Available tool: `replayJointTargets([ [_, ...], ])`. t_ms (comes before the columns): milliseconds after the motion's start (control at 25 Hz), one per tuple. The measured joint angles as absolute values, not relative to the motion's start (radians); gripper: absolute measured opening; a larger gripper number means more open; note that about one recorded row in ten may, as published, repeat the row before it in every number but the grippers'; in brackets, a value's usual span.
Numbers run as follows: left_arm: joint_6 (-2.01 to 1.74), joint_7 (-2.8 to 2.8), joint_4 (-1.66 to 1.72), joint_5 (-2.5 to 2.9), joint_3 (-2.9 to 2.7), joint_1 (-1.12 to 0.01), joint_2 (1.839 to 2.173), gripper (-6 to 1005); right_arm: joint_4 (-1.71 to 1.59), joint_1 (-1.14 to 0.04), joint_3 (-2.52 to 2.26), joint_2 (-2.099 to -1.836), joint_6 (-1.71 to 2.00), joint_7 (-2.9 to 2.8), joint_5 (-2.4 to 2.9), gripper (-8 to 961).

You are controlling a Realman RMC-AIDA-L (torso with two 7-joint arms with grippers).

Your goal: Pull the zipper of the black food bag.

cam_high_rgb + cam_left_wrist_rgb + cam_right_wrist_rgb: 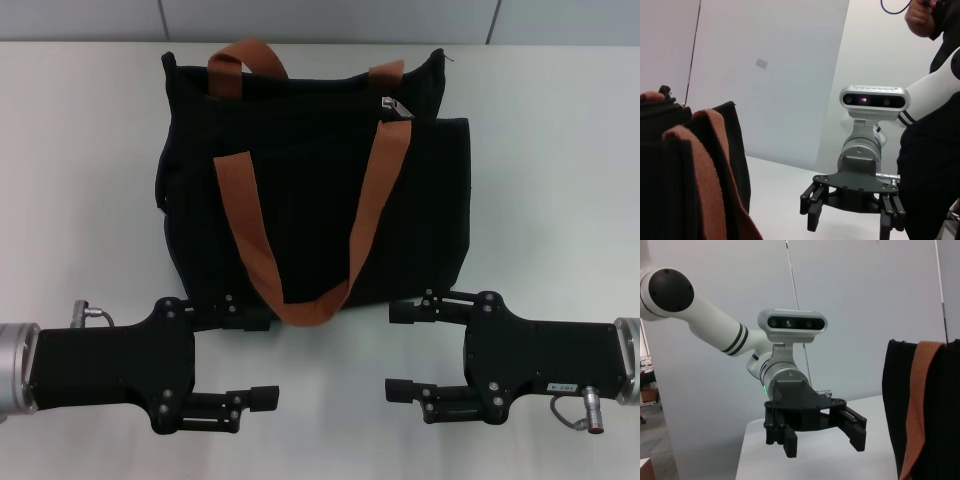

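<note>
The small silver metal zipper pull tab (395,107) sits on the top edge of the boxy black fabric food bag (315,205) with rust-orange webbing handles, at about 1 o'clock from the bag's middle. The zip line runs left to right. What is inside the bag is hidden. It stands on the white table (80,160). The left gripper (262,357) at 7 o'clock and the right gripper (400,350) at 5 o'clock face each other, both wide apart and holding nothing. Only the wrist views show each opposite gripper from the front.

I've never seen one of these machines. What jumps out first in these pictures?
The boxy black fabric food bag with rust-orange webbing handles sits mid-table, a small silver zipper tab glinting at its top edge, toward the robot's right. In front of it, the black left claw and right claw face each other, both open and holding nothing.
</note>
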State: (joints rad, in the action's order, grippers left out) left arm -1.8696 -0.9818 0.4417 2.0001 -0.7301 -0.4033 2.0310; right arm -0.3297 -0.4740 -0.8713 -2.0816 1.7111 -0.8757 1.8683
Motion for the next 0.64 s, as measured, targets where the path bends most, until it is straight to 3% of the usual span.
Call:
replayJointTargets([
  [640,-1.870,-0.977,0.442,2.000,-0.730,-0.399,2.031,782,-0.328,-0.481,-0.871,-2.082,1.711,-0.876,1.868,770],
])
